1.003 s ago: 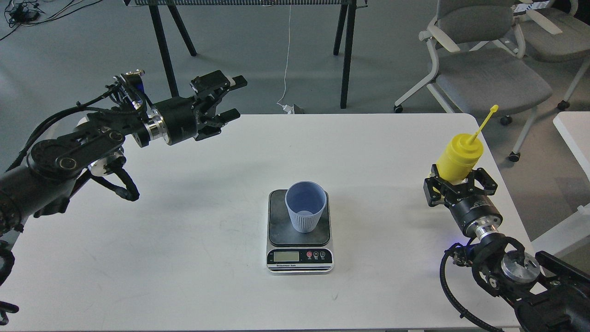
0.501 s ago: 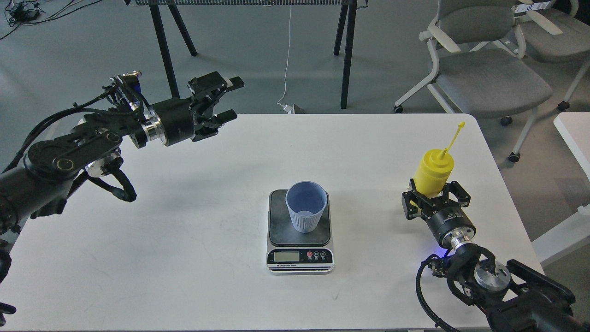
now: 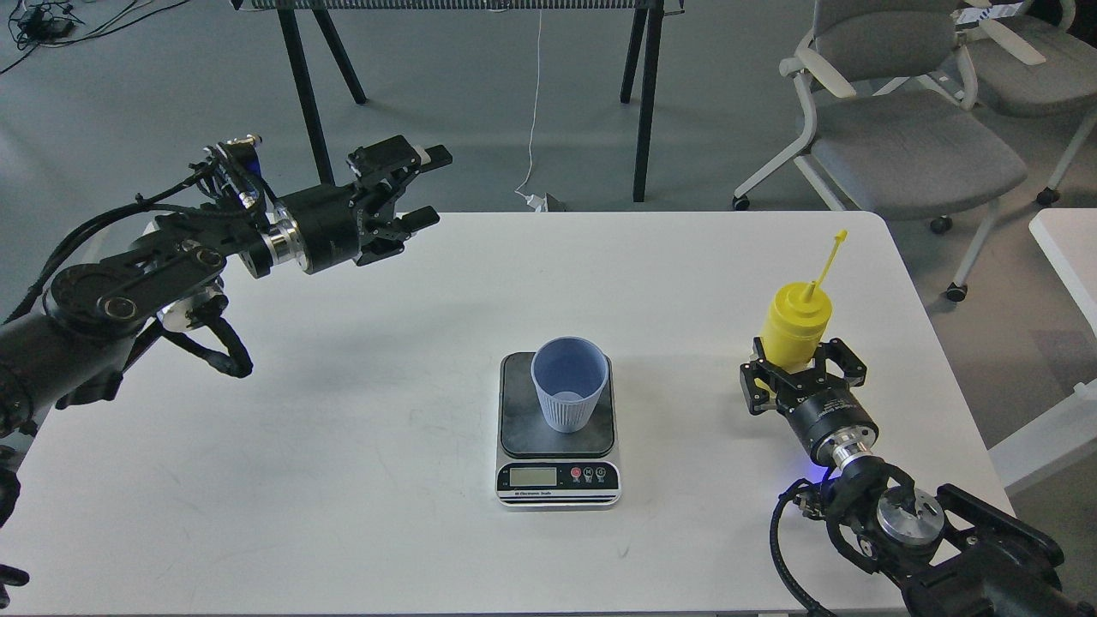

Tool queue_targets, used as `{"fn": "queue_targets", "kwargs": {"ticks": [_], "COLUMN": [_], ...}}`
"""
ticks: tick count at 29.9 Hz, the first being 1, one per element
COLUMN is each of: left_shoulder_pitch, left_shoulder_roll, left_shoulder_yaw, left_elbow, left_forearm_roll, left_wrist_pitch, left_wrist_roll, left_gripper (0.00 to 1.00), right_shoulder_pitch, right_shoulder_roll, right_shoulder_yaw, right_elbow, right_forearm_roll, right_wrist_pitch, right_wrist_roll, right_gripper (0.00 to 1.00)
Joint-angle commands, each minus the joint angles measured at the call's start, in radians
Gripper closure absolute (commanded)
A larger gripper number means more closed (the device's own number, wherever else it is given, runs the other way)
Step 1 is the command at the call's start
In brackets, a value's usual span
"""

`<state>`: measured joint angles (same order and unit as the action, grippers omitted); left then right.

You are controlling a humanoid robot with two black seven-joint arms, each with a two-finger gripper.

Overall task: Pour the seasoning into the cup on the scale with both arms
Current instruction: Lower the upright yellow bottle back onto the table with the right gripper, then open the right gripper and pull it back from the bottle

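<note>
The light-blue ribbed cup (image 3: 569, 382) stands upright on the dark plate of the scale (image 3: 557, 473) in the middle of the white table (image 3: 360, 480). My right gripper (image 3: 801, 370) is shut on the lower body of the yellow seasoning bottle (image 3: 796, 326), to the right of the scale. The bottle is nearly upright, its thin nozzle and cap pointing up and to the right. My left gripper (image 3: 422, 188) is open and empty, held above the table's far left edge, well away from the cup.
Grey office chairs (image 3: 900, 128) stand beyond the table's far right corner. Black frame legs (image 3: 647, 94) stand behind the table. A second white tabletop (image 3: 1067, 248) shows at the right edge.
My right gripper has moved left and toward the cup with the bottle, which now stands more upright. My left gripper has drifted slightly left.
</note>
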<state>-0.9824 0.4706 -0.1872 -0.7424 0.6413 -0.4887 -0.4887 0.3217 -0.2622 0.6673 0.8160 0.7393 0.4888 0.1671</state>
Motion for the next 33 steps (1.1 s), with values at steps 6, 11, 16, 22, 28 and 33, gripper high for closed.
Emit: {"fn": "queue_targets", "kwargs": {"ticks": [6, 11, 16, 22, 28, 33], "left_shoulder_pitch": [0.001, 0.001, 0.004, 0.005, 0.005, 0.005], "left_shoulder_roll": [0.0, 0.0, 0.0, 0.002, 0.002, 0.005], "left_shoulder_yaw": [0.0, 0.0, 0.0, 0.0, 0.0, 0.0], "left_elbow": [0.0, 0.0, 0.0, 0.0, 0.0, 0.0], "left_forearm_roll": [0.0, 0.0, 0.0, 0.0, 0.0, 0.0], "left_wrist_pitch": [0.0, 0.0, 0.0, 0.0, 0.0, 0.0], "left_wrist_roll": [0.0, 0.0, 0.0, 0.0, 0.0, 0.0], "left_gripper": [0.0, 0.01, 0.0, 0.0, 0.0, 0.0], "right_shoulder_pitch": [-0.024, -0.039, -0.072, -0.115, -0.165, -0.204], "right_shoulder_roll": [0.0, -0.011, -0.029, -0.074, -0.129, -0.167], "right_shoulder_yaw": [0.002, 0.008, 0.012, 0.017, 0.034, 0.041], "right_elbow": [0.017, 0.049, 0.092, 0.159, 0.227, 0.276], "right_forearm_roll": [-0.026, -0.026, -0.027, -0.029, -0.031, -0.043], "right_wrist_pitch": [0.0, 0.0, 0.0, 0.0, 0.0, 0.0], "right_wrist_roll": [0.002, 0.003, 0.005, 0.008, 0.009, 0.012], "right_gripper": [0.47, 0.28, 0.12, 0.06, 0.06, 0.05]}}
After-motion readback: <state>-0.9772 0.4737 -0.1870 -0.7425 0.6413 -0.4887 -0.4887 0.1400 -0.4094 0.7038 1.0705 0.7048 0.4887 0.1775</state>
